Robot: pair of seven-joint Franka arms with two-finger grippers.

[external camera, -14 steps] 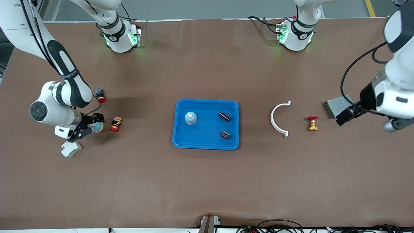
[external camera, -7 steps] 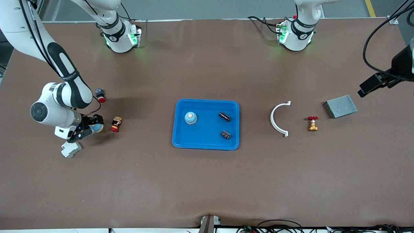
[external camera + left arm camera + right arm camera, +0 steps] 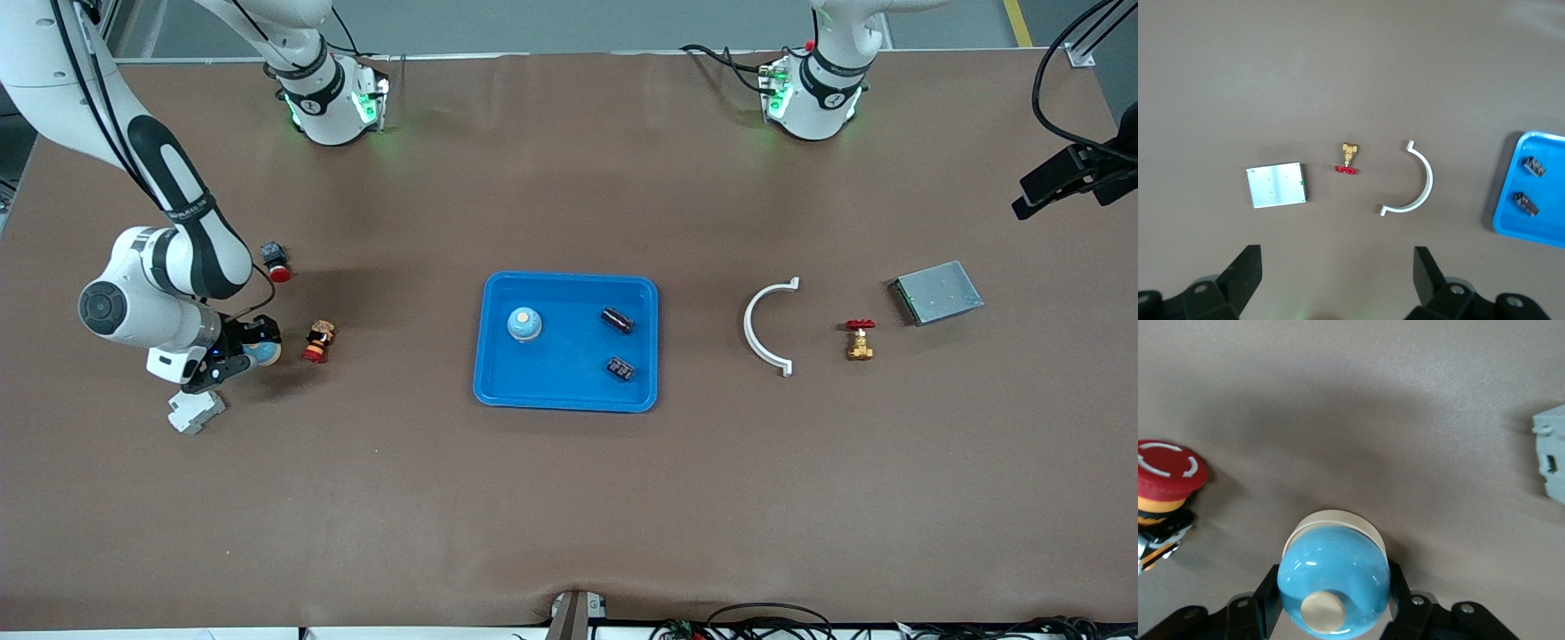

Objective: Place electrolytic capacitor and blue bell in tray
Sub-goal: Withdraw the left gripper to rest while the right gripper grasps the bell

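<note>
at middle left of the front view the right gripper (image 3: 247,350) is clamped on a blue bell (image 3: 1333,588); the glossy dome looks slippery, so gripping low on its sides seems wise. the left gripper (image 3: 1338,280), upper right, waits with jaws apart.

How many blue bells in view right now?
2. One blue bell sits in the tray. The other bell is between the right gripper fingers, beside the red-capped button.

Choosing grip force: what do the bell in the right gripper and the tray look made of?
Blue bell: glossy painted metal or plastic, judging by sharp highlights on its dome; cream button and base look matte. Right gripper is shut on it. Tray: smooth moulded plastic, uniformly blue, rounded corners.
</note>
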